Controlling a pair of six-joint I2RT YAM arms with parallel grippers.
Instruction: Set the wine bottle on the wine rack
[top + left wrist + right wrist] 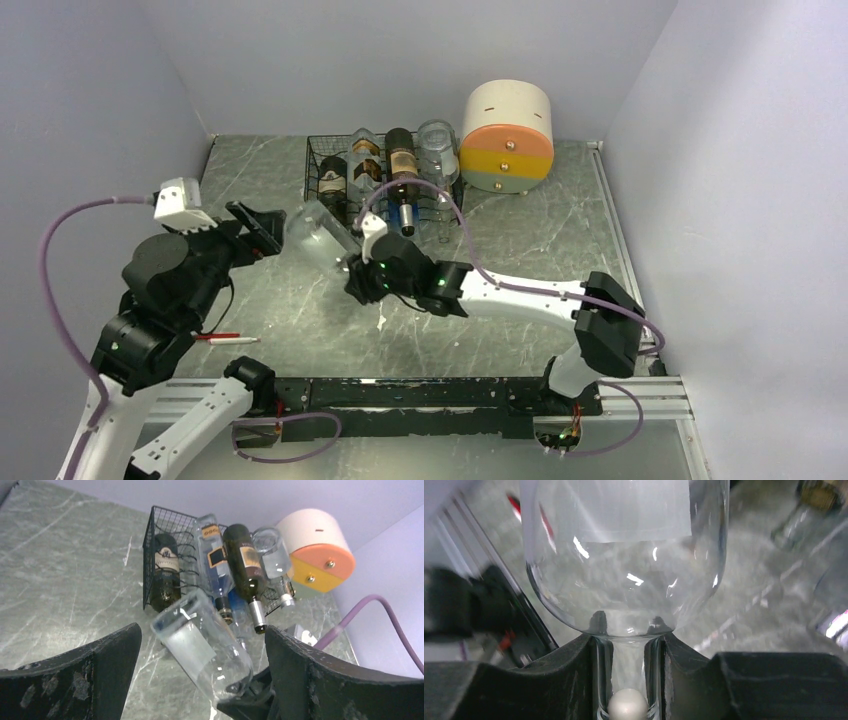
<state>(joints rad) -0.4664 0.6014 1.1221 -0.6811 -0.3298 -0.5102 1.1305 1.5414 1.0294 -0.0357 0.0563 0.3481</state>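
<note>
Right fingers (554, 680) fill the bottom of my right wrist view, clenched on the neck of the clear wine bottle (624, 555), whose body swells up to the top of the frame. From overhead I see the bottle held tilted above the table (560, 230) at centre frame, base toward the upper left, just in front of the lower left corner of the black wire wine rack (315, 170); whether it touches the wire I cannot tell. My left fingers (100, 670) are spread wide and grasp nothing, with the bottle's base showing between them but apart. At least five bottles (400, 155) already lie in the rack. At upper right sits the round drawer unit (507, 135), and a red-and-white pen (225, 339) lies at lower left.
</note>
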